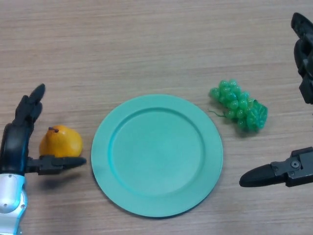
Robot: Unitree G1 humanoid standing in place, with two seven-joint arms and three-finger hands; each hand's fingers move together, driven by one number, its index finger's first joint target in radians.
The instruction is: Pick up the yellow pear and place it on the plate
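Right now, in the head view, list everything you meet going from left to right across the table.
left hand → yellow pear → teal plate → green grapes → right hand

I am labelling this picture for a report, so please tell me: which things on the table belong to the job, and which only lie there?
Belong to the job:
- pear, between the left hand's fingers and thumb, on the table
- plate, bare, right of the pear

Only lying there:
- grapes, right of the plate
- right hand, open, holding nothing
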